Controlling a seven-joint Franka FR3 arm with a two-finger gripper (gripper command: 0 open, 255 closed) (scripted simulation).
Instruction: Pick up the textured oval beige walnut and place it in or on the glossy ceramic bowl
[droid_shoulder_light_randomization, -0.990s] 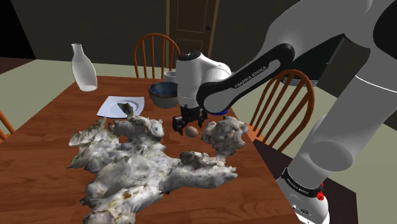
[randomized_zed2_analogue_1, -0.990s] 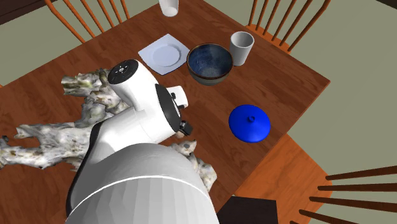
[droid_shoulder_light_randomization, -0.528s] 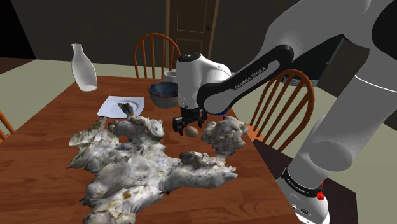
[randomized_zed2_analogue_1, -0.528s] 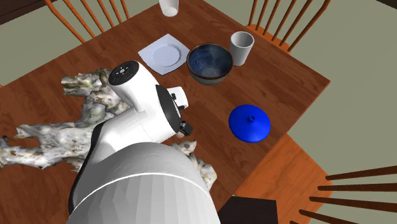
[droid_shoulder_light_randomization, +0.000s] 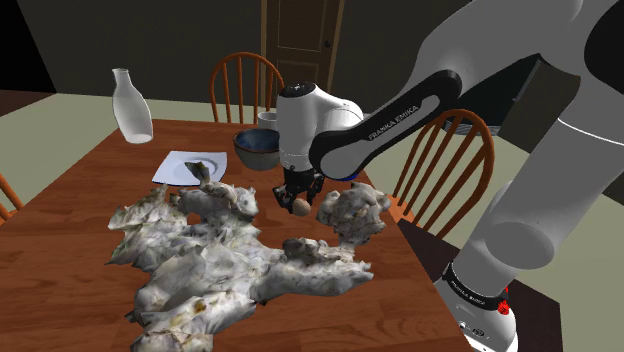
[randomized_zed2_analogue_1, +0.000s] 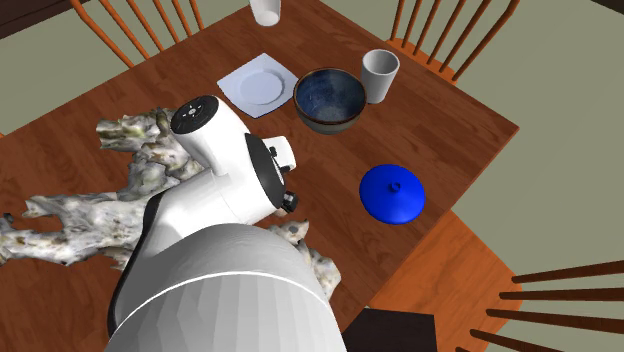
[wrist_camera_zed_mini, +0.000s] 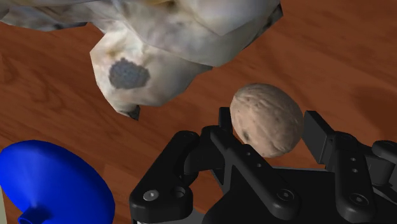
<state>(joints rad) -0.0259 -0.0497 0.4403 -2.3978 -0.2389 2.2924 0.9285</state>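
Observation:
The beige, wrinkled oval walnut (wrist_camera_zed_mini: 266, 121) lies on the wooden table (droid_shoulder_light_randomization: 90, 200), right beside a pale crumpled lump (droid_shoulder_light_randomization: 350, 212). My black gripper (wrist_camera_zed_mini: 270, 124) points straight down over it, and its two fingers clasp the nut from both sides. In the shoulder view the walnut (droid_shoulder_light_randomization: 300, 206) shows just under the gripper (droid_shoulder_light_randomization: 300, 195), still low at the table top. The dark blue glossy bowl (droid_shoulder_light_randomization: 256, 147) stands farther back on the table. From the second exterior view the bowl (randomized_zed2_analogue_1: 329, 98) is up and to the right of the gripper (randomized_zed2_analogue_1: 290, 202).
A blue lid (randomized_zed2_analogue_1: 392, 192) lies to the second exterior view's right of the hand. A white cup (randomized_zed2_analogue_1: 380, 74) stands beside the bowl, a white plate (randomized_zed2_analogue_1: 258, 85) on its other side. A white bottle (droid_shoulder_light_randomization: 130, 105) stands far back. Pale crumpled heaps (droid_shoulder_light_randomization: 220, 250) cover the near table.
The fingers have closed in on the walnut. The arm itself has hardly moved, and the nut stays in the same spot.

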